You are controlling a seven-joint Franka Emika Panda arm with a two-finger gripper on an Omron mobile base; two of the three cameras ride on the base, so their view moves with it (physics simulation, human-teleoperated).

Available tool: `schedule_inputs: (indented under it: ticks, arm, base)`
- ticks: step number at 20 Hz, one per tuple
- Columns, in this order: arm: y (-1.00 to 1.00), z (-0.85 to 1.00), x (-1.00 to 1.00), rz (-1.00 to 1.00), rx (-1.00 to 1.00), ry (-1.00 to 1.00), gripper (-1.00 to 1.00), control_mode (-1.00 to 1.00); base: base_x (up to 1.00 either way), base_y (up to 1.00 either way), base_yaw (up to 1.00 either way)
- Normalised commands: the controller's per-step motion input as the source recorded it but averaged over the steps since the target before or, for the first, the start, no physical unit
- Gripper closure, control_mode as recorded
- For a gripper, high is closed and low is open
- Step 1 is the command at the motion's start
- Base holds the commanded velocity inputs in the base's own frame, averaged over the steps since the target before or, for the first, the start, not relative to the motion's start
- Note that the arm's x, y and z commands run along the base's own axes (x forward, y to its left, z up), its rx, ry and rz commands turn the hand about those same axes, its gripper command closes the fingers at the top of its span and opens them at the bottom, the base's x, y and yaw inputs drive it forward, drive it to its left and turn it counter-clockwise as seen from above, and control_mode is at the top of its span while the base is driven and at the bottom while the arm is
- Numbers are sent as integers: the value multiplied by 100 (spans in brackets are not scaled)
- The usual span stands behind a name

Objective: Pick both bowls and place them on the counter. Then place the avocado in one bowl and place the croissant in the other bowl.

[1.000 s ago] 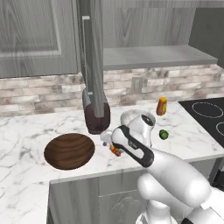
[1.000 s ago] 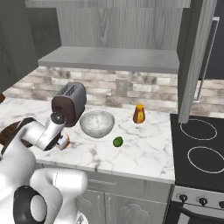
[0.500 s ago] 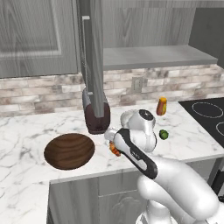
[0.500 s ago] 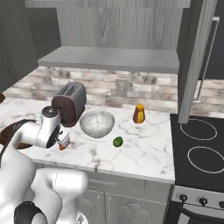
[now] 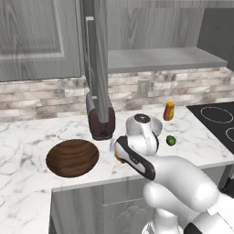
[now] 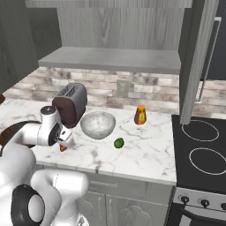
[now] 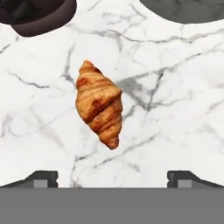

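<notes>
Over the last second the white arm's wrist had risen and turned, the hand still well above the white marble bench (image 6: 145, 152) near the ridged orange-brown croissant (image 7: 99, 103) — a sign the pastry was next to be picked. The hand stood wide open, holding nothing; the croissant lay flat on the bench between its fingertips' line. Both bowls already sat on the bench: the dark brown ringed wooden bowl (image 5: 72, 157) and the pale grey-white marbled bowl (image 6: 97, 124), with the small dark green avocado (image 6: 118, 142) beside it, not yet bowled. No readable writing appeared anywhere.
</notes>
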Motion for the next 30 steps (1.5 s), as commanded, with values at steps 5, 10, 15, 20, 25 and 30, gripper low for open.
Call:
schedule_inputs:
  ticks: [5, 10, 15, 20, 25, 30]
  arm:
    - [-3, -21, 24, 7, -16, 17, -100, -100]
    - [-1, -9, 34, 12, -8, 11, -100, -100]
    - [2, -4, 37, 16, 0, 2, -100, -100]
    - [4, -22, 10, 10, 0, 0, -100, -100]
    - [7, -30, -2, 2, 0, 0, -100, -100]
    - [3, -17, -6, 0, 0, 0, -100, -100]
  base:
    - [0, 0, 0]
    - [0, 0, 0]
    - [0, 0, 0]
    - [0, 0, 0]
    - [0, 0, 0]
    - [0, 0, 0]
